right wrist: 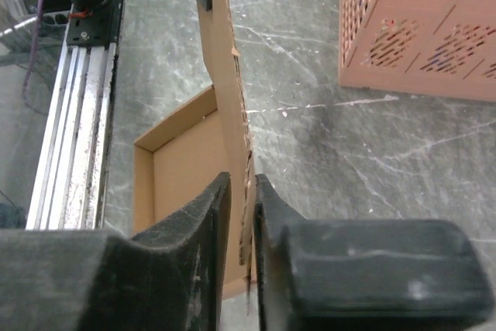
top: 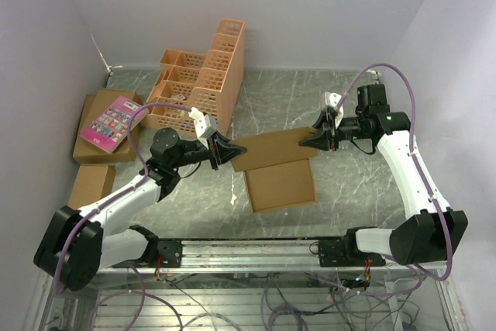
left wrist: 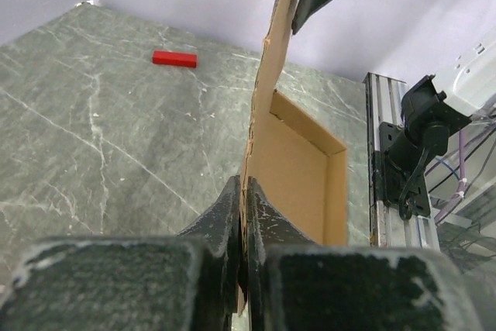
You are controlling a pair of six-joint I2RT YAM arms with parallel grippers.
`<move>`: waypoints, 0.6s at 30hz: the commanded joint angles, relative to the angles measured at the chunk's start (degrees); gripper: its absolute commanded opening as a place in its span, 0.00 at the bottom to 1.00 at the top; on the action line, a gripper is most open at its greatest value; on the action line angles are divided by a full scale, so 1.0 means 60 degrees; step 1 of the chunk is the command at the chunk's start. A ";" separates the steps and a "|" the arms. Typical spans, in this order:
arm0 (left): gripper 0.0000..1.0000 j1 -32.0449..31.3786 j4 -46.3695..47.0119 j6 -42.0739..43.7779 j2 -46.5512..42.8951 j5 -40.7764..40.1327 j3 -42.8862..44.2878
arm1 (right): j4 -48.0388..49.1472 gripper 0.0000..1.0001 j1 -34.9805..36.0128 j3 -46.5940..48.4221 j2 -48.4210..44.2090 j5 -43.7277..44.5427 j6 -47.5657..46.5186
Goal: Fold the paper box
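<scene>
No legible text or labels anywhere (print on the pink book (top: 110,122) too small)

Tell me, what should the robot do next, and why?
The left gripper pinches one end of the paper box, with the right gripper slightly open around the other, where its flap stands upright beside the open tray. So probably swing both toward the near rail, tipping the flap down over the tray.

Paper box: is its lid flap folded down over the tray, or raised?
Raised: the box lies open and empty, its flap standing on edge, with the left gripper pinching one end and the right gripper slightly open around the other.
</scene>
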 commanded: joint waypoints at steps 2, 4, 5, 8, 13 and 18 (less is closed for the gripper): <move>0.07 0.0033 -0.0660 0.0703 -0.0727 -0.0682 0.0218 | 0.1201 0.50 -0.0059 -0.0566 -0.0677 0.0145 0.1176; 0.07 0.0024 -0.1099 0.0797 -0.1098 -0.1149 0.0100 | 0.1425 0.64 -0.0408 -0.0631 -0.0950 0.0356 0.1454; 0.07 0.0024 -0.1287 0.0805 -0.1303 -0.1376 -0.0006 | 0.1529 0.68 -0.0756 -0.0668 -0.1051 0.0297 0.1613; 0.07 0.0024 -0.1669 0.0737 -0.1983 -0.2108 -0.0432 | 0.2009 0.73 -0.2303 -0.0836 -0.1195 -0.0249 0.2340; 0.07 0.0026 -0.2600 0.0398 -0.3026 -0.3157 -0.0702 | 0.4052 0.75 -0.3706 -0.1265 -0.0756 0.2318 0.4244; 0.07 0.0032 -0.3301 0.0101 -0.3382 -0.3341 -0.0556 | 0.4357 0.82 -0.3864 -0.0874 0.1017 0.6198 0.3726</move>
